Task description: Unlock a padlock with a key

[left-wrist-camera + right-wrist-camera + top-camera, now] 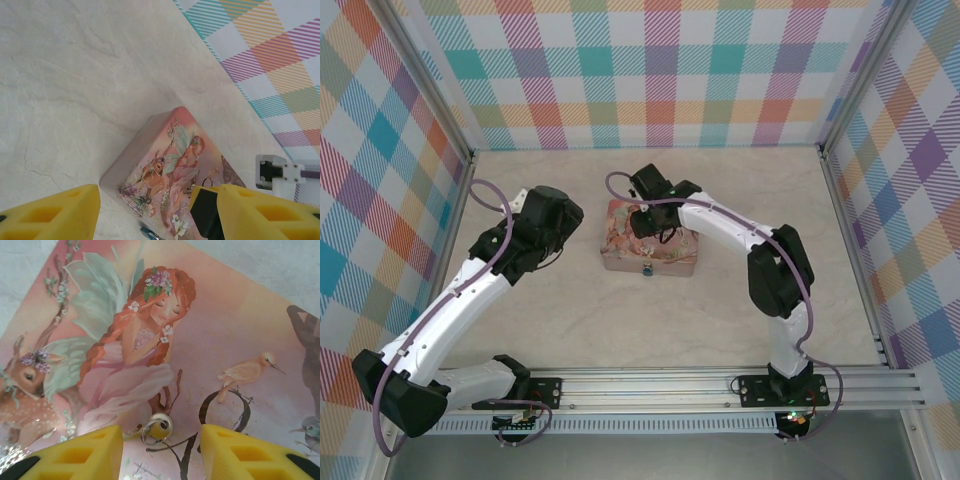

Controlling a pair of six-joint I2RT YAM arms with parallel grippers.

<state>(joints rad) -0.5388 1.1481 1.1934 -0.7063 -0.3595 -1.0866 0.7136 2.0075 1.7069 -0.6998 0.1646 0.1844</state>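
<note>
I can't read a word, number or brand anywhere. The nearest thing to writing is on the lid of the pink tin [235, 325]. Dark curling pen strokes [202, 412] run along its lower part in the right wrist view. They look like ornamental lettering, but they are too swirled and cut off for me to make out any letter.
</note>
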